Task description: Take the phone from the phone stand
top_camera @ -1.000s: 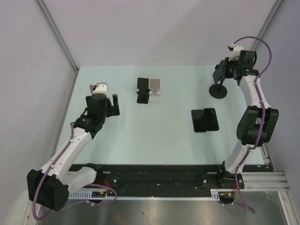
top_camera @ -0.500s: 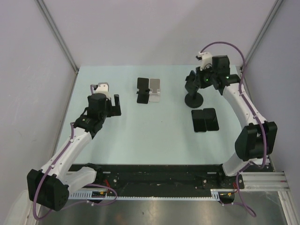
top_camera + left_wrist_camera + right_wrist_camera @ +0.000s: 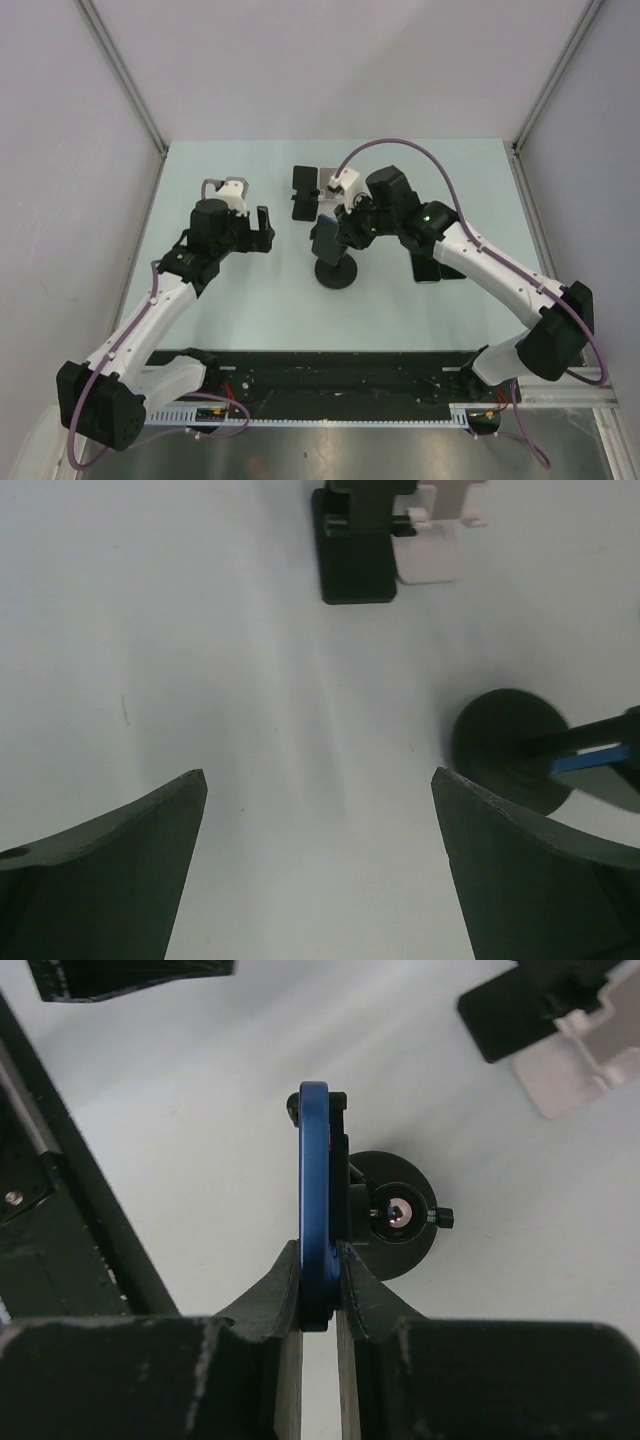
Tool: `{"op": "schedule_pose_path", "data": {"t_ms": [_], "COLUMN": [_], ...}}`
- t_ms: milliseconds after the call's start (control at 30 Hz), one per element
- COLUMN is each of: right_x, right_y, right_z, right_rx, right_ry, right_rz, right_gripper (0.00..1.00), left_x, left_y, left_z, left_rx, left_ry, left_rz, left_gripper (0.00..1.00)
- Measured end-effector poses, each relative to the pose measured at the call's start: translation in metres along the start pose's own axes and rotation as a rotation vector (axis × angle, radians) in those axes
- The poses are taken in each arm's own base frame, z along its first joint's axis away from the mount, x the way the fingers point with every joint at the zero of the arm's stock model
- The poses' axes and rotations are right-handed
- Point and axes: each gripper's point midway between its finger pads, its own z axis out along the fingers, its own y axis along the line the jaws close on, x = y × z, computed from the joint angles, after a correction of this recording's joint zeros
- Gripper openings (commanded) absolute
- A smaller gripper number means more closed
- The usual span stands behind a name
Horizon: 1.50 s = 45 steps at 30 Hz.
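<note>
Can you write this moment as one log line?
right gripper: shut on phone | phone: in stand | left gripper: open | task: not done

Operator: What is the right arm [image 3: 490,265] covering?
Technician: It is hiding parts of two flat phones [image 3: 428,272] near the right edge of the tabletop [image 3: 260,300].
Operator: And the left wrist view?
Technician: Its edges are cutting off the blurred blue phone [image 3: 590,762] and two small stands [image 3: 355,540].
</note>
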Motion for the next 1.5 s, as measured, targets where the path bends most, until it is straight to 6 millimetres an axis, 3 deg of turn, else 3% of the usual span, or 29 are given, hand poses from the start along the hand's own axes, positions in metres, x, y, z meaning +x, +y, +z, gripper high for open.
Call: {"op": "schedule_pose_path", "data": {"t_ms": [100,200,333,433,700,1000,1033,1133,1233,1333,1433,1500], "right_x": [0.003,0.004,0.003,0.000,-0.002,-0.002,-0.002,-0.002,-0.002,-0.002,-0.002,-0.002], "right_y": [0.028,0.039,0.043,0.042,0.044,0.046,0.046,0.046,0.046,0.044,0.042,0.042], "right_z": [0.011,0.018,0.026,0.032,0.043,0.046,0.046,0.047,0.048,0.049,0.049,0.049], "right_rx": [-0.064,-0.093,-0.105,-0.106,-0.119,-0.136,-0.137,-0.142,-0.144,-0.138,-0.130,-0.128], "right_ry": [0.017,0.017,0.006,-0.008,-0.030,-0.042,-0.044,-0.047,-0.055,-0.060,-0.062,-0.062], "right_rz": [-0.028,-0.039,-0.048,-0.054,-0.073,-0.094,-0.097,-0.104,-0.106,-0.110,-0.118,-0.123], "right_gripper": [0.00,0.00,0.00,0.00,0.00,0.00,0.00,0.00,0.00,0.00,0.00,0.00], "left_x": [-0.004,-0.013,-0.022,-0.018,0.003,0.022,0.023,0.024,0.019,0.018,0.018,0.017], "left_y": [-0.015,-0.026,-0.040,-0.055,-0.079,-0.094,-0.094,-0.094,-0.096,-0.096,-0.095,-0.095], "left_z": [-0.007,-0.019,-0.038,-0.047,-0.035,-0.008,-0.006,-0.002,0.000,0.002,0.003,0.003], "left_rx": [0.073,0.130,0.221,0.310,0.438,0.503,0.505,0.505,0.507,0.508,0.501,0.497], "left_ry": [-0.017,-0.060,-0.132,-0.151,-0.105,-0.040,-0.036,-0.031,-0.037,-0.037,-0.039,-0.041], "left_rz": [0.016,0.037,0.089,0.144,0.240,0.315,0.320,0.334,0.348,0.356,0.366,0.373], "left_gripper": [1.00,1.00,1.00,1.00,0.98,0.72,0.60,0.39,0.34,0.14,0.00,0.00]}}
